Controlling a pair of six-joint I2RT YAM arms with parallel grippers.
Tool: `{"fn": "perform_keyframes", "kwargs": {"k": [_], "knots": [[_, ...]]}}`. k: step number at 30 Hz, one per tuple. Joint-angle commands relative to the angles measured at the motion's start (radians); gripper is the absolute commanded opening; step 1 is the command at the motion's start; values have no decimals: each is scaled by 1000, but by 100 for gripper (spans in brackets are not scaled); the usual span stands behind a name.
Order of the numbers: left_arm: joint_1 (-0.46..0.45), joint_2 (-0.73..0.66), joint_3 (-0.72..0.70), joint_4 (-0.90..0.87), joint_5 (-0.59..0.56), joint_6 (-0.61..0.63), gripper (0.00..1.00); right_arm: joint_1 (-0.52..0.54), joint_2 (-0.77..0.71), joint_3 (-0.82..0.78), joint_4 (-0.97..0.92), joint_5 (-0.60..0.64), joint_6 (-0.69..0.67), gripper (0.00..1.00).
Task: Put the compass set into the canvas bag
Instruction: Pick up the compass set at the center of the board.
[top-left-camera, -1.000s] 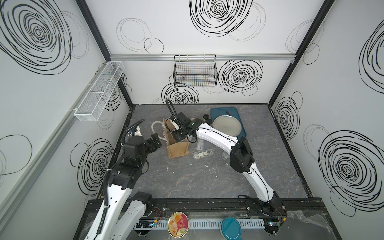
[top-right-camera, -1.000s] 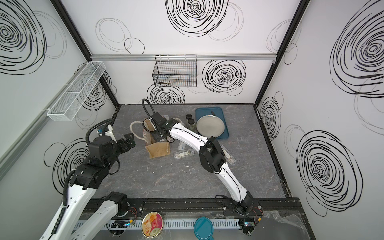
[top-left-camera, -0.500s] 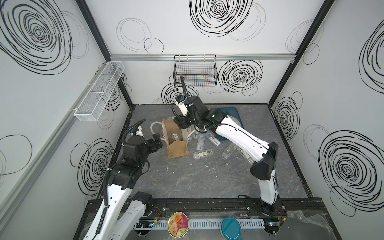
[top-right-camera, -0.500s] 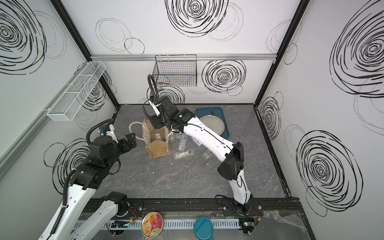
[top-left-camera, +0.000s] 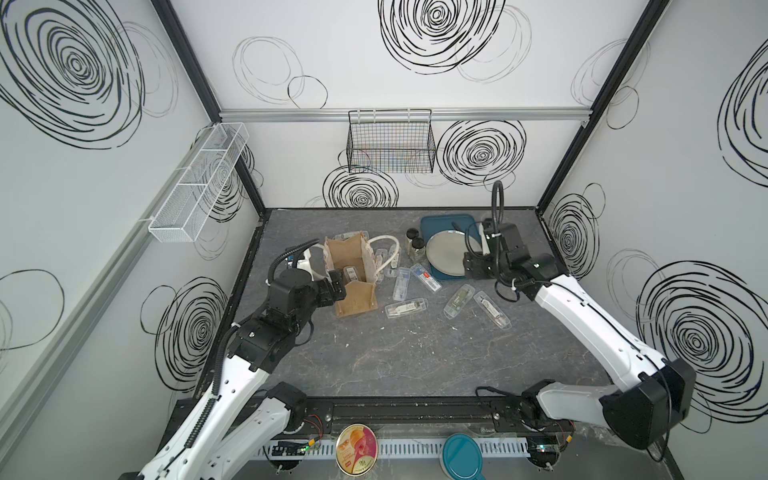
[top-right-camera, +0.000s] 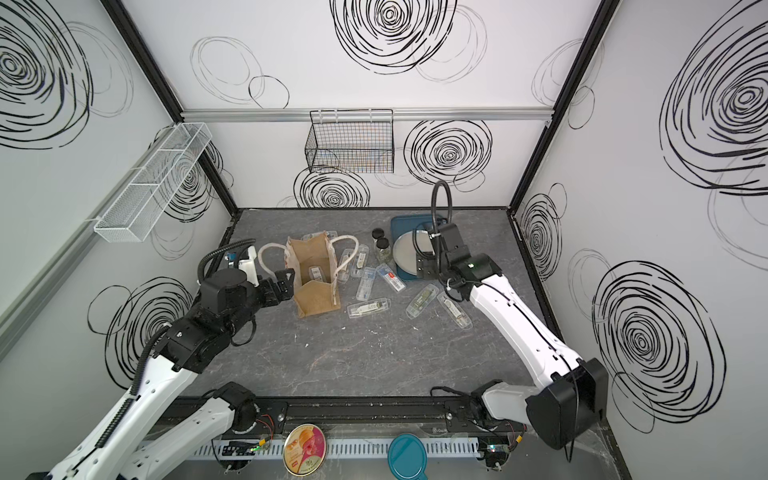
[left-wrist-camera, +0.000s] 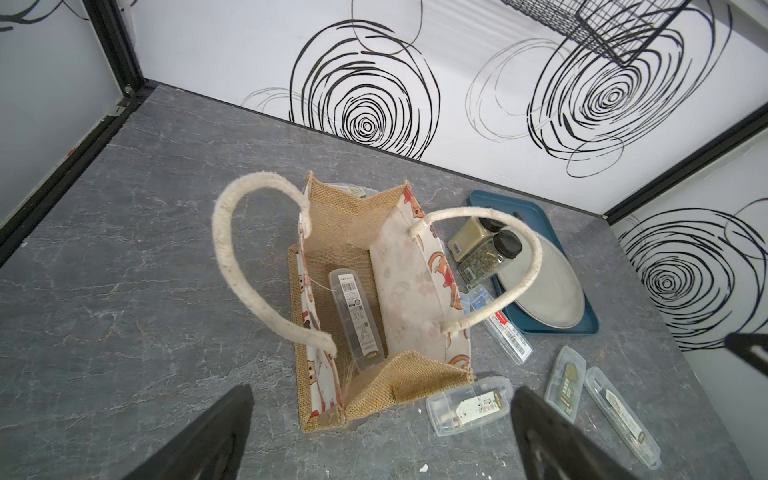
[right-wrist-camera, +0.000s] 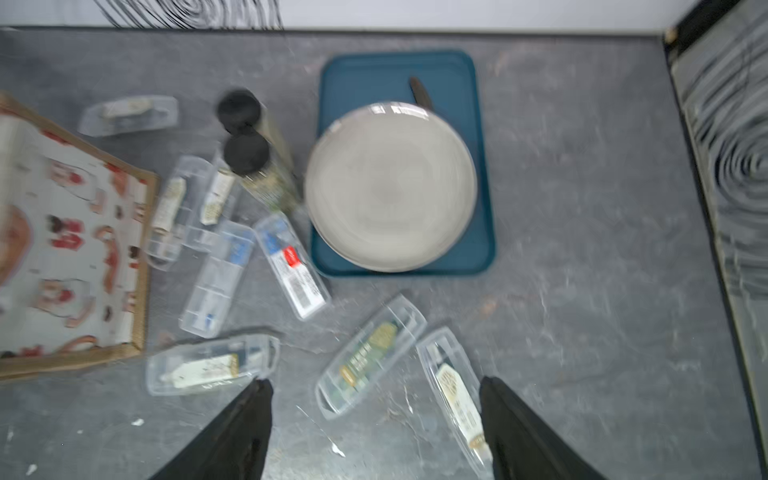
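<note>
Table (top-left-camera: 415, 365): grey stone-look top, cluttered toward the back.
Canvas bag (left-wrist-camera: 399, 270): standing upright with its mouth open and the rope handles flopped out to either side. It looks soft and light, so I'd expect it to slide or tip if nudged.
Tray (top-left-camera: 440, 220): blue, carrying a grey plate, well apart from the bag.
Left gripper (top-left-camera: 337, 282): jaws wide apart, empty, just beside the bag's near corner.
Right gripper (right-wrist-camera: 374, 386): jaws apart with nothing between them, hanging over the loose cases near the tray.
Loose cases (top-left-camera: 405, 307): clear plastic, scattered flat between bag and tray.
Compass set (left-wrist-camera: 357, 320): one case lies on the bag's floor. These look light, rigid and slick, so pinch one across its narrow width at mid-length, and gently, since the lid may pop.
</note>
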Motion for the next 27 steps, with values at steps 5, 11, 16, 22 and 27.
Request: {"fn": "perform_keyframes", "kwargs": {"k": [5, 11, 16, 22, 27], "knots": [[-74, 35, 60, 53, -76, -21, 99, -144, -27, -272, 138, -101, 95, 86], [-112, 52, 59, 52, -112, -32, 99, -205, 111, -292, 147, -99, 115, 87], [-116, 50, 41, 51, -132, -40, 99, -240, 254, -253, 122, -117, 97, 88], [-114, 48, 32, 44, -155, -34, 99, -251, 321, -241, 143, -128, 88, 89], [-112, 44, 23, 47, -173, -24, 99, -248, 341, -247, 128, -166, 92, 82]]}}
